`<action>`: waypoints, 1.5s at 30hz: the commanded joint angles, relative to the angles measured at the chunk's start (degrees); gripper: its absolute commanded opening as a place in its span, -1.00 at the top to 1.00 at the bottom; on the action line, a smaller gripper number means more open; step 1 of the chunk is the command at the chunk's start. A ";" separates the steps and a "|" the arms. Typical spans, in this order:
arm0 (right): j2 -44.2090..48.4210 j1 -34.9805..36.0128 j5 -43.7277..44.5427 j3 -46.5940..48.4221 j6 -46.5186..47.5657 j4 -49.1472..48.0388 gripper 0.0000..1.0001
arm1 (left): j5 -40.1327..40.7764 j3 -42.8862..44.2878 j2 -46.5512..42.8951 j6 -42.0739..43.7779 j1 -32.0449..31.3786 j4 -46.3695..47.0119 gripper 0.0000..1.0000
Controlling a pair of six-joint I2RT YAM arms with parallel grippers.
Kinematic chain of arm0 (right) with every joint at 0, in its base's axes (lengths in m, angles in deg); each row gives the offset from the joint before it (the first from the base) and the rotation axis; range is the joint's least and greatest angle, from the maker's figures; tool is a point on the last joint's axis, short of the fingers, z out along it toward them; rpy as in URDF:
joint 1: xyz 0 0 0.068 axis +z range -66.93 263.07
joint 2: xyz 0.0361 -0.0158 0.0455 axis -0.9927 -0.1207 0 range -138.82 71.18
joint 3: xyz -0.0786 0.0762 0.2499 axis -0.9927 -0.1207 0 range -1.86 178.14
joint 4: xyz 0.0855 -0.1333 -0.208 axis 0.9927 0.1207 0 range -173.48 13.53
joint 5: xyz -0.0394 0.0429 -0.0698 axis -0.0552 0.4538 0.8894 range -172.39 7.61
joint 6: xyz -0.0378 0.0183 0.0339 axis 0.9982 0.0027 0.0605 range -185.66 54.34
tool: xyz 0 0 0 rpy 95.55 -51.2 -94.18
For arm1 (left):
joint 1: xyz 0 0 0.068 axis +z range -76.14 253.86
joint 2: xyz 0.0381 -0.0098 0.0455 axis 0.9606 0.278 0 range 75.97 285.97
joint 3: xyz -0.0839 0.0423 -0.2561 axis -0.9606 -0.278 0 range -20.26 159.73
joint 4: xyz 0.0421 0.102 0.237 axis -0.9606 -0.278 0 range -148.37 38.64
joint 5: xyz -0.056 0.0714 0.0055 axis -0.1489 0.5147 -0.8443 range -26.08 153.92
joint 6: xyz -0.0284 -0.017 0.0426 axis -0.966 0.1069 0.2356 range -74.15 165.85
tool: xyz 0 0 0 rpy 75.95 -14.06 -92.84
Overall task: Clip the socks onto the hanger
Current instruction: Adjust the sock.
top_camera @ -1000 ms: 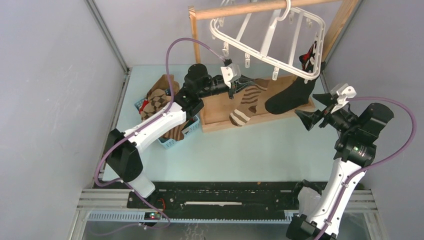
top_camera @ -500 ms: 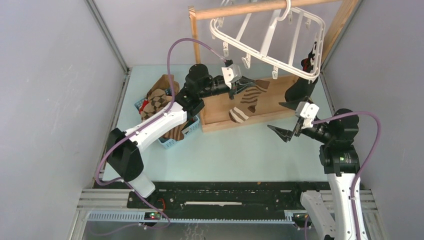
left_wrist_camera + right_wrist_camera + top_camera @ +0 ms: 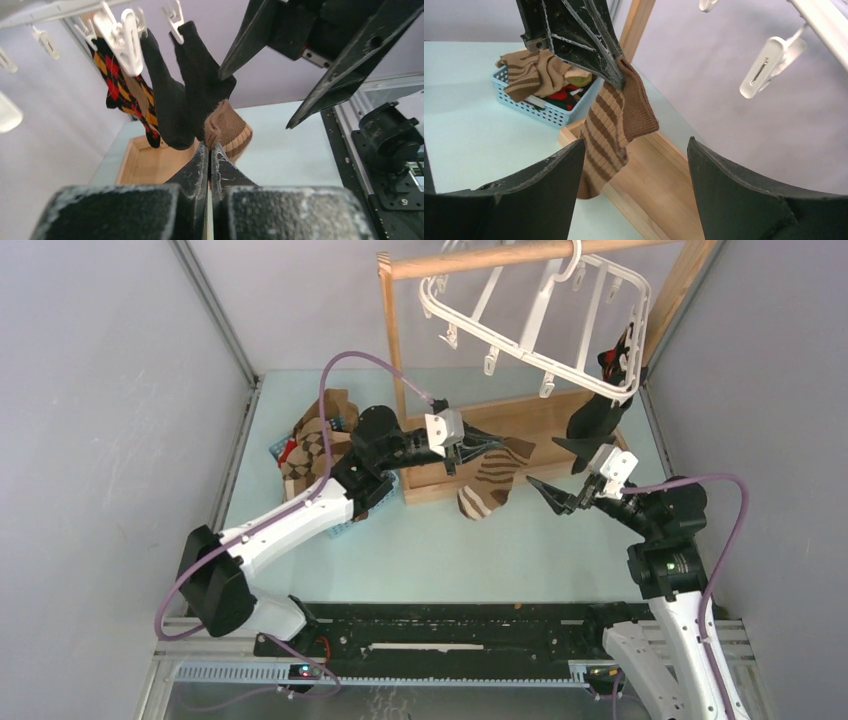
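My left gripper (image 3: pixel 492 446) is shut on the cuff of a brown-and-tan striped sock (image 3: pixel 488 483), which hangs over the wooden stand's base. In the left wrist view the jaws (image 3: pixel 209 146) pinch the sock's cuff (image 3: pixel 229 129). My right gripper (image 3: pixel 545 464) is open and empty, just right of the sock; the sock (image 3: pixel 614 125) hangs ahead of its spread fingers (image 3: pixel 635 141). The white hanger (image 3: pixel 535 315) hangs from the wooden rail. Black socks (image 3: pixel 597 420) and a red argyle sock (image 3: pixel 621 344) are clipped at its right end.
A blue mesh basket (image 3: pixel 346 524) with more socks (image 3: pixel 312 443) stands left of the wooden stand's base (image 3: pixel 545 412). The rail (image 3: pixel 480 258) runs above. Free clips (image 3: pixel 769 65) dangle from the hanger. Grey walls close both sides.
My left gripper has pulled back from the hanger's clips with the striped sock. My right gripper has swung left toward the sock, still open.
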State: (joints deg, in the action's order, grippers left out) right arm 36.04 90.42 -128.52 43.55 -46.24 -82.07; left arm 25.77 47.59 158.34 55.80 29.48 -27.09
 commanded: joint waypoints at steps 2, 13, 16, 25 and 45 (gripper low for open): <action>-0.12 3.07 2.05 -0.64 -2.13 -4.35 -0.61 | -2.93 -2.84 -4.88 -3.11 -0.66 5.92 0.99; -1.65 6.15 -0.25 -0.58 -7.26 -11.08 -0.29 | -3.77 -1.89 -5.04 -4.68 -1.95 7.30 1.00; -1.74 7.53 0.39 -0.61 -7.96 -11.56 -0.18 | -3.73 -1.85 -4.89 -6.43 -2.11 9.18 0.99; -1.98 8.62 1.57 -0.54 -11.22 -16.16 0.31 | -4.47 -1.76 -4.78 -9.60 -2.30 12.78 1.00; 3.04 0.65 4.23 1.70 -13.50 -3.58 1.00 | 0.86 -2.04 -4.67 -13.92 -2.30 14.53 -0.11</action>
State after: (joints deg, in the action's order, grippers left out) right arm 36.98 94.34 -125.63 42.89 -59.36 -91.73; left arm 23.10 45.89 154.71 42.67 27.21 -15.18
